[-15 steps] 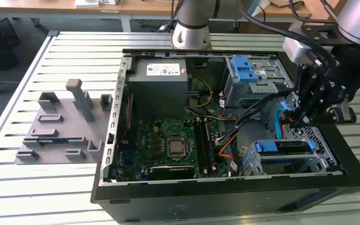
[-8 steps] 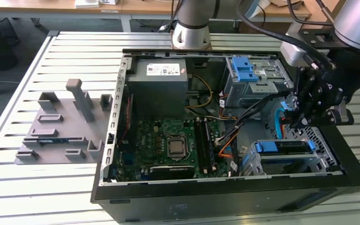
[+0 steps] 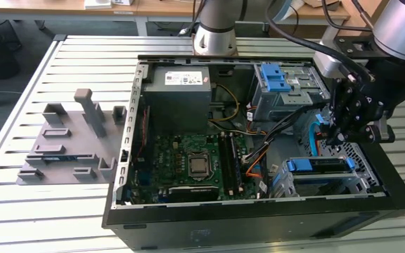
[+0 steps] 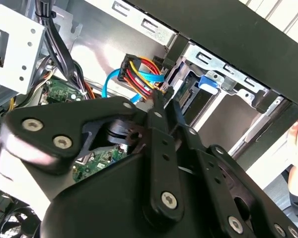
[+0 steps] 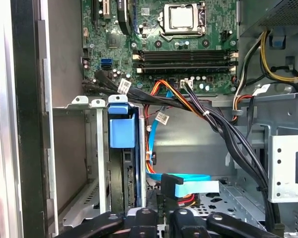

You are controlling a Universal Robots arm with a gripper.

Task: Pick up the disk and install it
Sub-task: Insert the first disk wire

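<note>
The disk (image 3: 320,167) sits in its bay at the computer case's (image 3: 259,226) five o'clock corner, the gripper (image 3: 343,138), state unclear, above; it likely needs squaring and gentle seating.

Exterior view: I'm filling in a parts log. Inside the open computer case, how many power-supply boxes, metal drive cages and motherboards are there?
Power-supply box: 1
Metal drive cages: 2, one nearer the arm's base, one nearer the case's front
Motherboard: 1
Total: 4
</note>
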